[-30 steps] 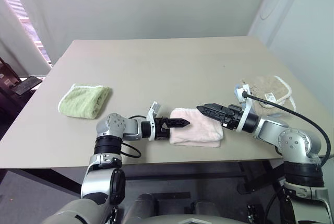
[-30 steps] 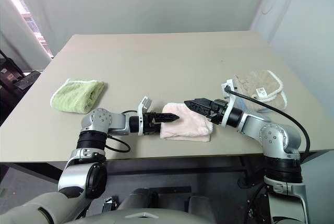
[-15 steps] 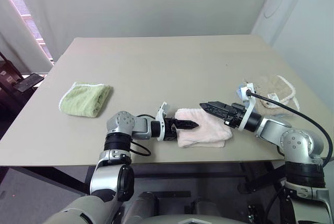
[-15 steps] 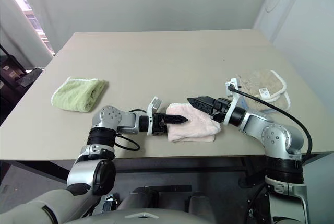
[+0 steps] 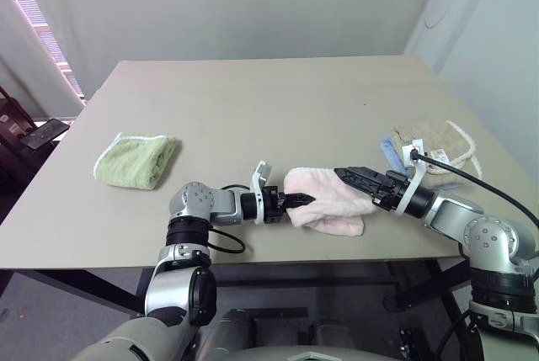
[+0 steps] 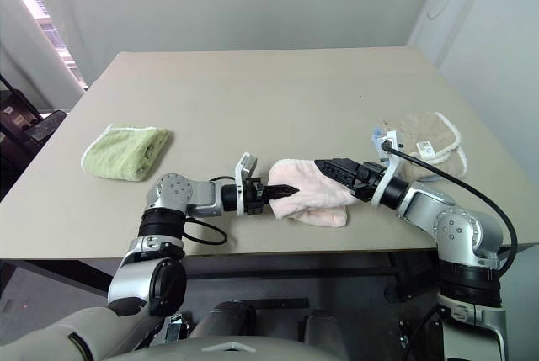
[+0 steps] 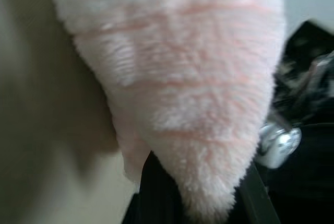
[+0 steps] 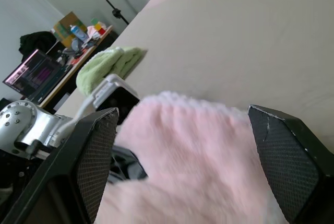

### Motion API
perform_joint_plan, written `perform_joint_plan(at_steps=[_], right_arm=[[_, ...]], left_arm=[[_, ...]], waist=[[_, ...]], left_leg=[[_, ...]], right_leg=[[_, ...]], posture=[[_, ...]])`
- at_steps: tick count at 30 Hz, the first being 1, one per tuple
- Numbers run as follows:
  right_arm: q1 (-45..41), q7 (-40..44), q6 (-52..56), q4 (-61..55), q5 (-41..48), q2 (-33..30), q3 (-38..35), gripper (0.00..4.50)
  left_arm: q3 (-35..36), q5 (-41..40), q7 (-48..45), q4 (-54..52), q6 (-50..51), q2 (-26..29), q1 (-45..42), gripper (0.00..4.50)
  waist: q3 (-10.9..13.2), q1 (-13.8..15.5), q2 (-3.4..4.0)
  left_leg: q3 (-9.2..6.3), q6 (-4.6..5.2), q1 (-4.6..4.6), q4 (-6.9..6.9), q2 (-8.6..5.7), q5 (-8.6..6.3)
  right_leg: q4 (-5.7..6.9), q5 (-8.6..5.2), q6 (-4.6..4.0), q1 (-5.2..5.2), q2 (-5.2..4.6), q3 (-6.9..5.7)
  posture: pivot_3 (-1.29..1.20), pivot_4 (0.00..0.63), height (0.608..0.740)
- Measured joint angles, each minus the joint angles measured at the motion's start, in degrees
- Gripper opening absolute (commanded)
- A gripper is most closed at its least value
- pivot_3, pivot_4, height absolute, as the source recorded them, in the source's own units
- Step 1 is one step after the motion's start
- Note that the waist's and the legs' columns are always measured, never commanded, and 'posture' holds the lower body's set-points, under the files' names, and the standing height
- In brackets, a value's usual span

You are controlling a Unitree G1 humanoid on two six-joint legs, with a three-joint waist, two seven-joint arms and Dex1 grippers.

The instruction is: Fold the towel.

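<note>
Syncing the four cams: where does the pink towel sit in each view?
Left eye: pink towel near the table's front edge, between both pincers.
Right eye: same spot.
Left wrist: close up, upper centre.
Right wrist: low centre, between that pincer's fingers.
Shared landmark: green towel, also in the right wrist view.

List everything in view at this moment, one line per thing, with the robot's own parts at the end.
pink towel: one, pale pink, folded, near the table's front edge between the two grippers.
green towel: one, light green, folded, on the table's left side.
beige towel: one, beige with white edging, on the table's right side.
table: one, beige, bearing all three towels.
left gripper: one, black, shut on the pink towel's left end.
right gripper: one, black, fingers open on either side of the pink towel's right end.
</note>
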Motion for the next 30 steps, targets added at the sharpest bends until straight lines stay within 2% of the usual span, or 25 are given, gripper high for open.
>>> perform_joint_plan(at_steps=[4, 9, 18, 24, 30], right_arm=[[0.0, -0.43, -0.43, -0.07, 0.09, 0.09, -0.07, 4.16], [-0.08, -0.88, -0.93, -0.06, 1.18, 0.59, -1.59, 4.16], [-4.86, -2.42, -2.16, 2.51, 4.39, 2.51, -5.37, 4.16], [-6.6, -0.36, -3.04, 6.48, 1.82, 4.05, 0.17, 4.16], [-11.21, 3.1, -4.62, 11.34, -1.46, 4.06, 3.51, 4.16]], left_arm=[[-1.84, -0.82, -1.79, -3.71, 0.34, 2.25, -0.05, 0.02], [-0.73, -2.02, -0.54, -6.17, 1.71, 5.75, -2.45, 0.02], [15.74, -3.42, 10.36, -3.52, -2.77, 14.2, -14.15, 0.02], [22.11, -2.95, 18.31, -0.37, -13.26, 19.81, -17.49, 0.02], [24.14, -1.8, 19.95, 2.89, -24.52, 30.5, -17.87, 0.02]], waist=[[0.0, -0.11, 0.0], [0.0, -0.16, -0.01], [0.02, -1.53, -0.02], [0.05, -2.13, -0.07], [0.06, -3.13, -0.07]], left_leg=[[0.02, 0.0, 0.0, -0.01, 0.01, 0.01], [0.02, 0.11, 0.0, 0.0, 0.03, 0.07], [0.03, 0.06, 0.01, -0.01, 0.05, 0.13], [0.09, -0.16, 0.02, -0.02, 0.11, 0.27], [0.08, -0.3, 0.07, 0.0, 0.25, 0.35]], right_leg=[[0.03, 0.0, -0.01, -0.03, 0.02, 0.03], [0.09, 0.01, -0.01, -0.07, 0.04, 0.05], [0.32, 0.1, 0.18, -0.21, 0.11, 0.12], [0.88, 0.11, 0.21, -0.51, 0.2, 0.22], [0.94, 0.17, 0.11, -0.5, 0.38, 0.24]], posture=[[0.0, 0.0, 0.74], [0.0, 0.0, 0.74], [0.0, 0.0, 0.74], [0.0, 0.0, 0.74], [0.0, 0.0, 0.74]])
